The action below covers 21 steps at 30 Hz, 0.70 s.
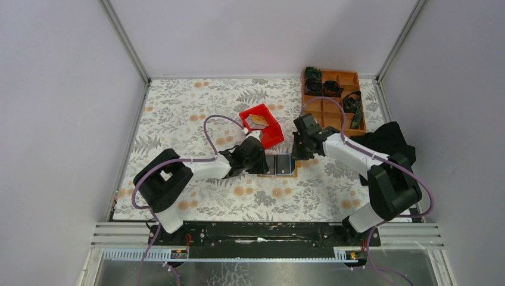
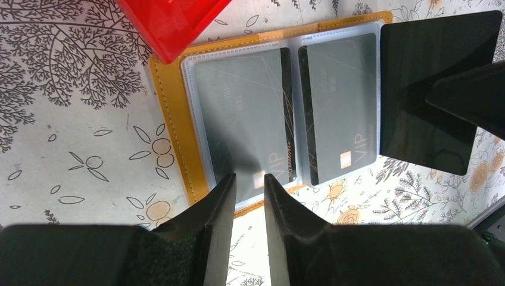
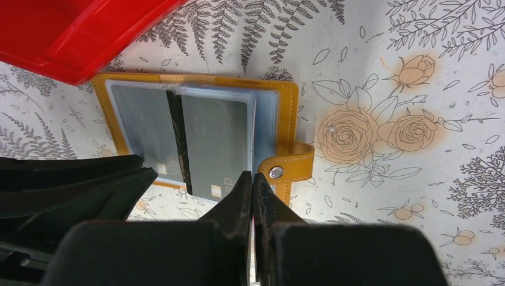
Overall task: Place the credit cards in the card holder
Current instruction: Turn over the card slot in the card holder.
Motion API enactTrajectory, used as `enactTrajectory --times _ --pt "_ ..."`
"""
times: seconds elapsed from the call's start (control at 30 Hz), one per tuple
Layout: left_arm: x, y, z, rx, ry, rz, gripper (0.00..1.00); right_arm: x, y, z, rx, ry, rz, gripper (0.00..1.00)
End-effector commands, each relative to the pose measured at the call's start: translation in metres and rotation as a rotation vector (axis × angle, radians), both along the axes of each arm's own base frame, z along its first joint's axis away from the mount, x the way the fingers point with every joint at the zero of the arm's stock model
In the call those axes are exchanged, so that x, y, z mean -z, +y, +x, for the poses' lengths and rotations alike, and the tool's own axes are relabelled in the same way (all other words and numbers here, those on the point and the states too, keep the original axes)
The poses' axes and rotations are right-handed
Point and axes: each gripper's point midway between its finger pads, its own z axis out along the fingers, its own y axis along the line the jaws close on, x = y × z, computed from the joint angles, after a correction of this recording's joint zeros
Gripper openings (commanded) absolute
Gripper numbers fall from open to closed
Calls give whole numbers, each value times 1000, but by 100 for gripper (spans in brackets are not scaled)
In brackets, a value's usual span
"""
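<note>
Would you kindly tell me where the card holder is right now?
In the top view the card holder lies open at mid-table, just on the near side of the red bin, between the left fingers and the right fingers.

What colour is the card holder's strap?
Tan-orange card holder strap, silver snap; clearest in right wrist view.
</note>
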Motion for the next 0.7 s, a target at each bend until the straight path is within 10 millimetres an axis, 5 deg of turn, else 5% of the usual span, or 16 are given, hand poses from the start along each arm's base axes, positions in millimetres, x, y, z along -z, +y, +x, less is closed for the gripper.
enactTrajectory --times 0.0,0.67 --pt "35 25 -19 3 79 135 32 -19 10 8 10 -51 78 0" --pt "34 31 -27 -6 86 143 31 -28 30 8 -2 -55 208 0"
